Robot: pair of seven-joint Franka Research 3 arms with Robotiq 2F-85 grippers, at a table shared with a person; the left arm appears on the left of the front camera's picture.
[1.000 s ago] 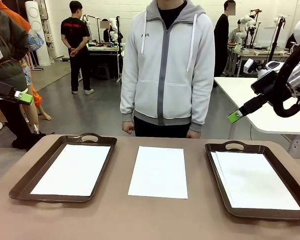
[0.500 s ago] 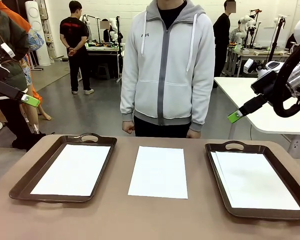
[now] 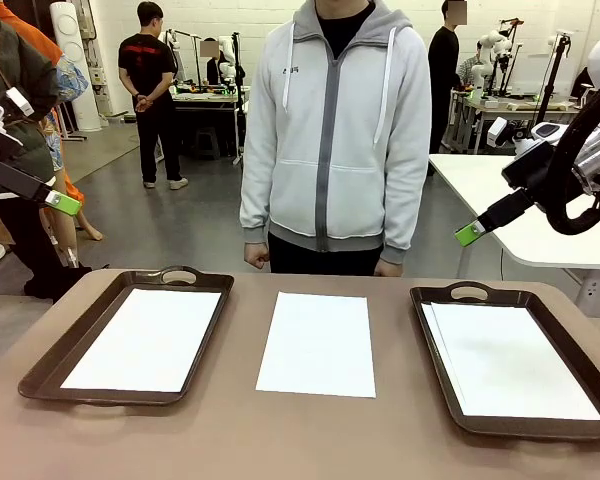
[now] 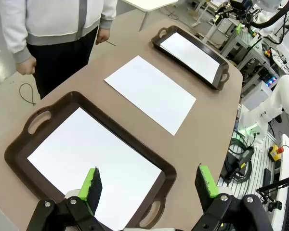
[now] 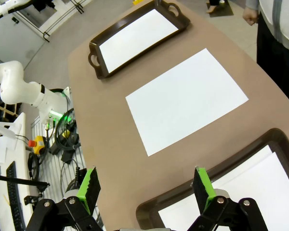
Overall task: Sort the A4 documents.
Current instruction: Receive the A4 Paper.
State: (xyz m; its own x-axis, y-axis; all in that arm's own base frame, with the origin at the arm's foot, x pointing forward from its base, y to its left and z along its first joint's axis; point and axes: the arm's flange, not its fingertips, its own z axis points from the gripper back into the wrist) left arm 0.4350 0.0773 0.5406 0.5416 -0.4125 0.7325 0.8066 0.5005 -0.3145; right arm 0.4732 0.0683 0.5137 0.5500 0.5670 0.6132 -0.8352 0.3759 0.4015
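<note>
One white A4 sheet (image 3: 317, 343) lies flat on the bare table between two dark brown trays; it also shows in the wrist views (image 4: 150, 93) (image 5: 187, 100). The left tray (image 3: 40, 365) holds a white sheet (image 3: 145, 338). The right tray (image 3: 435, 362) holds a small stack of sheets (image 3: 507, 360). My left gripper (image 4: 148, 185) hangs open high above the left tray, with its green pads apart and nothing between them. My right gripper (image 5: 147, 187) is open too, up over the right tray's near corner. In the front view each arm's green fingertip (image 3: 64, 203) (image 3: 469, 233) sits well above the table.
A person in a light grey zip hoodie (image 3: 335, 135) stands at the far edge, hands (image 3: 257, 256) down at the table's rim. A white table (image 3: 500, 200) stands behind at the right. A black cable (image 4: 28, 93) lies on the floor.
The left arm's fingertip has drifted slightly right and down at the picture's left edge. The right arm, the sheets and the trays are unmoved.
</note>
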